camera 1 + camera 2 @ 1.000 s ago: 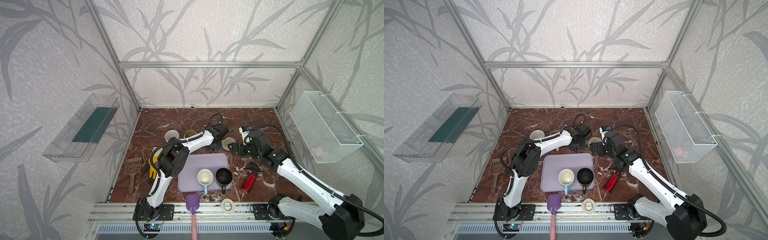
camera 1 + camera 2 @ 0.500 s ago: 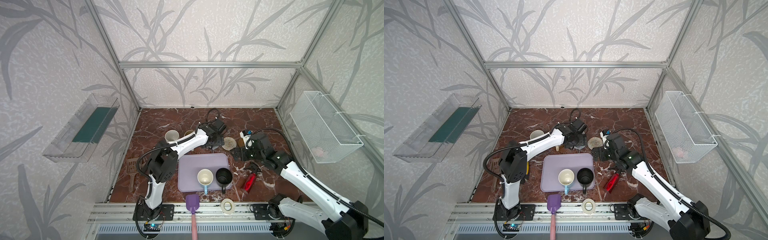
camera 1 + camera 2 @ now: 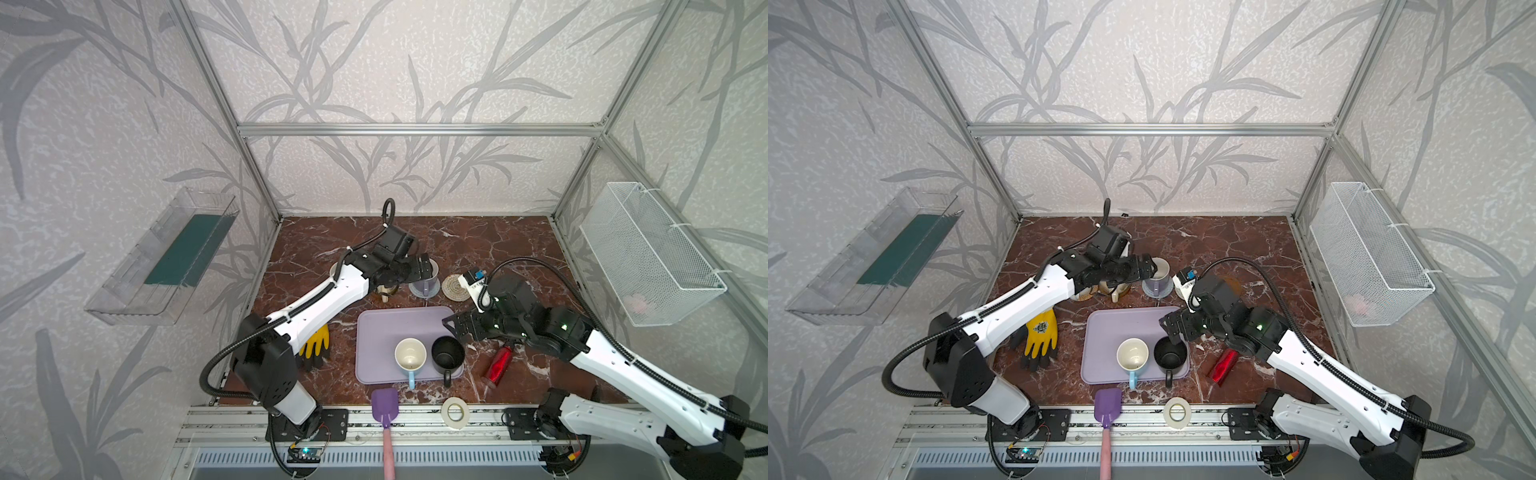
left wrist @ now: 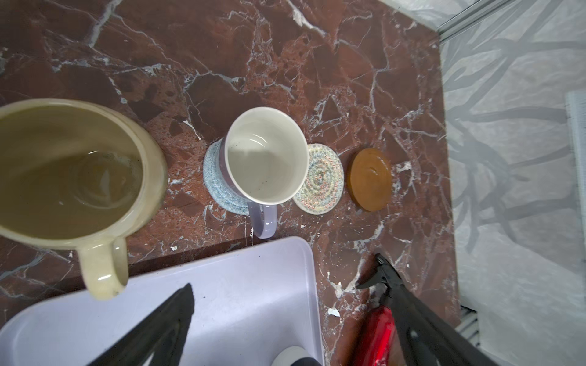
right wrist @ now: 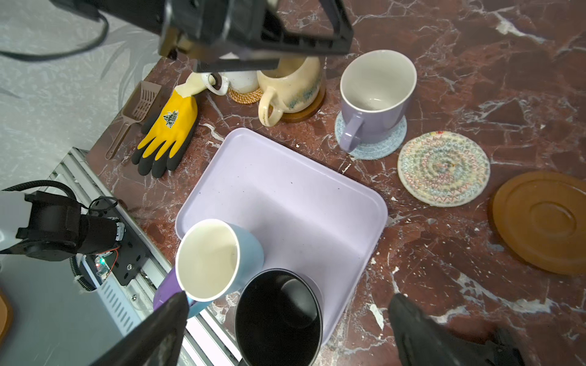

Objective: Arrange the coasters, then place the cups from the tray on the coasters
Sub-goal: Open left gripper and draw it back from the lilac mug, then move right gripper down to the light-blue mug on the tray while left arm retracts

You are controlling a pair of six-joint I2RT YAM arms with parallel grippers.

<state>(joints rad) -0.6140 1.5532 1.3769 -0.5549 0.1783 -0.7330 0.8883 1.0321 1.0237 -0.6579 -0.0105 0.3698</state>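
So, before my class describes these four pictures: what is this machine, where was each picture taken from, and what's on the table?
Two white robot arms, the left arm and right arm, work over a marble table. Two pictures look down from above; two come from cameras on the arms' wrists. On the tray stand a blue mug and a black mug. Behind it a lilac mug sits on a grey coaster; a cream mug and white mug sit on coasters too. A beige coaster and a brown coaster lie bare. Both arms' jaws are open, holding nothing.
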